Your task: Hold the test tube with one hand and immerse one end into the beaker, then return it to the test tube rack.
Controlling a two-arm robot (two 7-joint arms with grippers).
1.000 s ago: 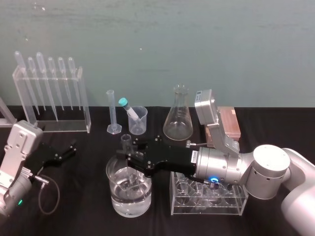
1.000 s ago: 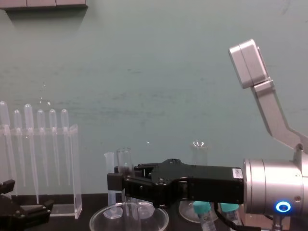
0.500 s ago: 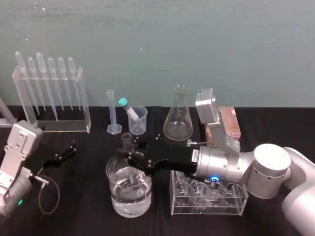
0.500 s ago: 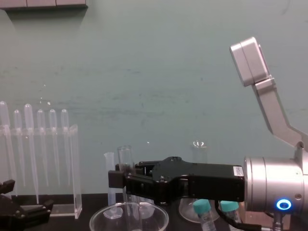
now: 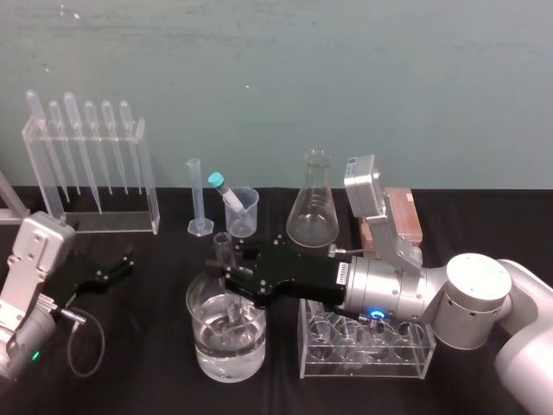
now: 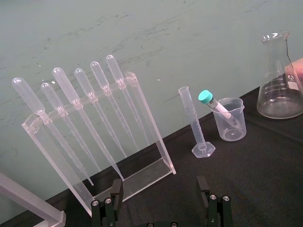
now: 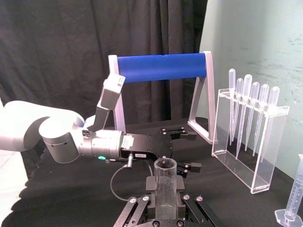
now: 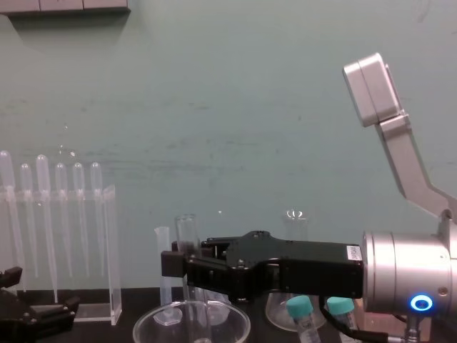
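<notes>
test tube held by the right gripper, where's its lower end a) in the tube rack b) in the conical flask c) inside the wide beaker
c, the right gripper holds the test tube upright, its lower end down inside the beaker.

Upright test tube (image 7: 165, 176) clamped in right end effector (image 7: 166, 188), pipette rack (image 7: 249, 142) beyond

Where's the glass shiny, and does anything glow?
Head view: white glints on the rim and water of the beaker, under the right gripper holding the test tube. Chest view: a blue ring light glows on the right arm. Left wrist view: the conical flask glints beyond the open left gripper.
</notes>
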